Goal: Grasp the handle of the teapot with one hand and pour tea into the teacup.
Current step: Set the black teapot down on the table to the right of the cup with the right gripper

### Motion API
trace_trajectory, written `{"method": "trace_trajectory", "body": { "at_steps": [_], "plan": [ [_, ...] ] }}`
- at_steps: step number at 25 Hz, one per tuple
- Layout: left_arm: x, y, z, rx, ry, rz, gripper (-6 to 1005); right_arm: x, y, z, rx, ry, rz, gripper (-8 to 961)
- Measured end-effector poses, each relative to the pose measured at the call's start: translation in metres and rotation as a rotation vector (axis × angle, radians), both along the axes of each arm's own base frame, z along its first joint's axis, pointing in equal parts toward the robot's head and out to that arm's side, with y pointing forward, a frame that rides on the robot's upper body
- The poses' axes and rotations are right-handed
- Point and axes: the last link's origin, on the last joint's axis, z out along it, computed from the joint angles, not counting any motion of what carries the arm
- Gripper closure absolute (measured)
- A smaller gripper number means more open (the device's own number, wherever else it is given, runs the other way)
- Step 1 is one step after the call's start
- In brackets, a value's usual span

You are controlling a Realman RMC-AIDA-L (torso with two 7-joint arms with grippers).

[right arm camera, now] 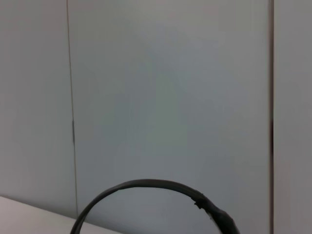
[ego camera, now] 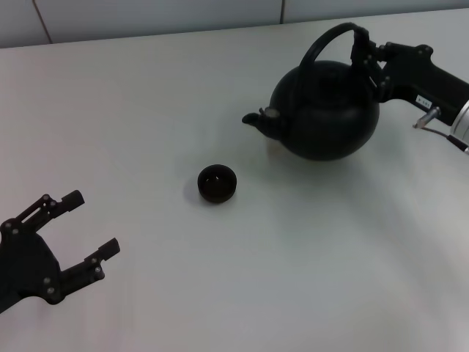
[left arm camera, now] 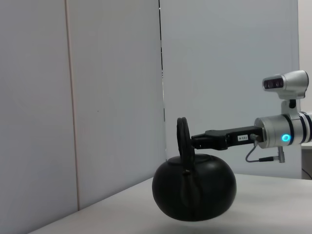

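Observation:
The black teapot (ego camera: 326, 110) is at the back right of the table, its stubby spout (ego camera: 256, 119) pointing left. Its arched handle (ego camera: 326, 40) loops over the top. My right gripper (ego camera: 364, 45) comes in from the right and is shut on the handle's right side. The left wrist view shows the teapot (left arm camera: 195, 192) side-on with the right gripper (left arm camera: 192, 142) clamped on the handle (left arm camera: 184, 139). The right wrist view shows only the handle's arc (right arm camera: 146, 184). The small black teacup (ego camera: 217, 183) stands left of and nearer than the spout. My left gripper (ego camera: 95, 222) is open and empty at the near left.
The white table (ego camera: 293, 279) carries only the teapot and the teacup. A pale panelled wall (ego camera: 146, 18) runs along the table's far edge. I cannot tell whether the teapot's base touches the table.

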Motion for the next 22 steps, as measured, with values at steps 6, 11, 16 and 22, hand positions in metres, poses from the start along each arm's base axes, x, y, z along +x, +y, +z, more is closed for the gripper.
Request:
{"method": "trace_trajectory", "body": {
  "at_steps": [6,11,16,22],
  "plan": [
    [0.000,0.000,0.000,0.000,0.000,0.000,161,0.008,-0.009,-0.013,0.016,-0.014,-0.018,861],
    [0.000,0.000,0.000,-0.001,0.000,-0.001,161,0.013,-0.015,-0.021,0.043,-0.032,-0.033,858],
    [0.000,0.000,-0.001,-0.001,0.000,-0.001,161,0.014,-0.017,-0.023,0.045,-0.029,-0.040,855],
    [0.000,0.000,-0.001,-0.001,0.000,-0.002,161,0.015,-0.018,-0.025,0.045,-0.039,-0.037,851]
  ]
}}
